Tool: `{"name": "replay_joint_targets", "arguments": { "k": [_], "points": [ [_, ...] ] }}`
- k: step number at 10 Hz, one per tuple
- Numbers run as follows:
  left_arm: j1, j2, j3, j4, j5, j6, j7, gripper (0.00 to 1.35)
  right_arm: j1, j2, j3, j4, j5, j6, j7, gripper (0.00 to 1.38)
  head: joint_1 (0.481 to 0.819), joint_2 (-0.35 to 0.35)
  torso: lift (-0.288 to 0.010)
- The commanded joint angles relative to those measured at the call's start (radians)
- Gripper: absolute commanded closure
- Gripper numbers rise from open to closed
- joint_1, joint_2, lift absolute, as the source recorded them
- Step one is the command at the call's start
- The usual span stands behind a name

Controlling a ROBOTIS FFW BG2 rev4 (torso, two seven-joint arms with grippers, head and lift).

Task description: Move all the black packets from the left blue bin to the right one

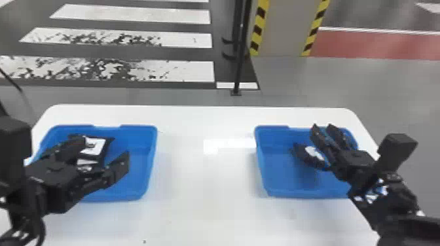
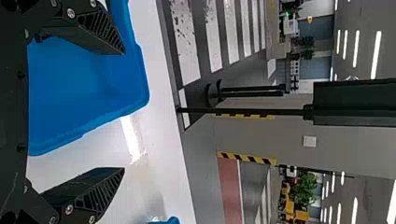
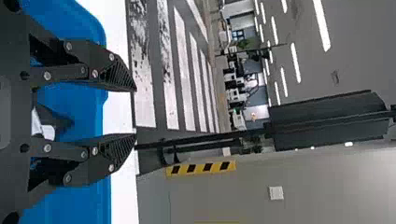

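Your left gripper (image 1: 104, 152) has its fingers spread wide over the black packets (image 1: 95, 147) near the left blue bin's (image 1: 145, 170) far-left corner; expect light, pliable, slightly slick pouches, best pinched across a dark edge. Your right gripper (image 1: 322, 127) hangs with parted, empty fingers over the right bin (image 1: 278, 170), smooth blue plastic with rounded corners, holding a white-labelled packet (image 1: 300, 155).

Two black fingers (image 2: 88, 196) stand apart, one overlapping the left blue bin (image 2: 70, 84), the other the white table (image 2: 163, 140). Beyond the table are white floor stripes (image 2: 186, 46) and a black post (image 2: 252, 111).
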Motion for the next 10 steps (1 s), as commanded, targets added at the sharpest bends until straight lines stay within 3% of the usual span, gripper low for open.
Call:
{"name": "replay_joint_targets", "arguments": {
  "k": [1,3,5,7,10],
  "points": [
    [-0.013,-0.003,0.005,0.000,-0.016,-0.004,0.002,0.16,0.093,0.014,-0.010,-0.116,0.070,-0.017,-0.013,0.11,0.695,-0.097,-0.140],
    [-0.042,-0.002,0.019,0.008,-0.040,-0.002,0.011,0.16,0.214,0.043,-0.004,-0.256,0.092,-0.042,-0.016,0.14,0.695,-0.088,-0.140],
    [-0.104,0.018,0.009,0.091,-0.066,-0.034,0.028,0.16,0.324,0.064,0.010,-0.384,0.086,-0.069,-0.019,0.14,0.695,-0.040,-0.140],
    [-0.192,0.038,-0.003,0.214,-0.114,-0.026,0.034,0.16,0.412,0.063,0.049,-0.496,0.060,-0.074,-0.018,0.14,0.695,0.012,-0.140],
    [-0.302,0.050,0.007,0.401,-0.196,-0.014,0.045,0.16,0.466,0.066,0.065,-0.555,0.008,-0.074,-0.018,0.14,0.695,0.100,-0.140]
  ]
}}
